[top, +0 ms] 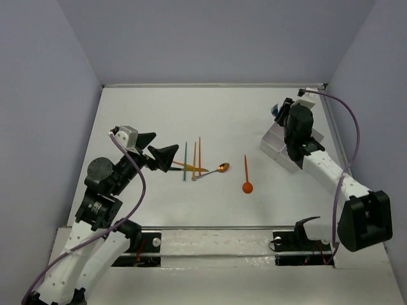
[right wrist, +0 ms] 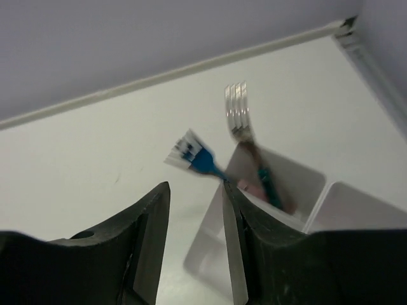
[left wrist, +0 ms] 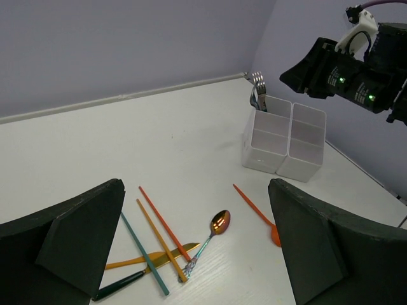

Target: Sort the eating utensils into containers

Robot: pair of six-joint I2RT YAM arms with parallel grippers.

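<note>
Right wrist view: right gripper (right wrist: 195, 187) jaws parted to a moderate gap, nothing clamped between them. The blue fork (right wrist: 191, 151) is blurred, tines up and leaning left, just beyond the fingertips. Its neck runs down to the tip of the right-hand finger and is hidden behind it; cannot tell whether they touch. The silver fork (right wrist: 238, 111) stands tines up in a compartment of the white box (right wrist: 299, 175), directly past the same finger.

Left wrist view: left gripper (left wrist: 196, 184) jaws wide open and empty, held above the table (left wrist: 159, 127). Seen between the fingers, flat on the table: two orange sticks (left wrist: 162, 222), green stick (left wrist: 145, 254), coppery spoon (left wrist: 219, 222). The orange spoon (left wrist: 257, 213) lies near the right-hand finger. All loose pieces are well apart from the box.
</note>
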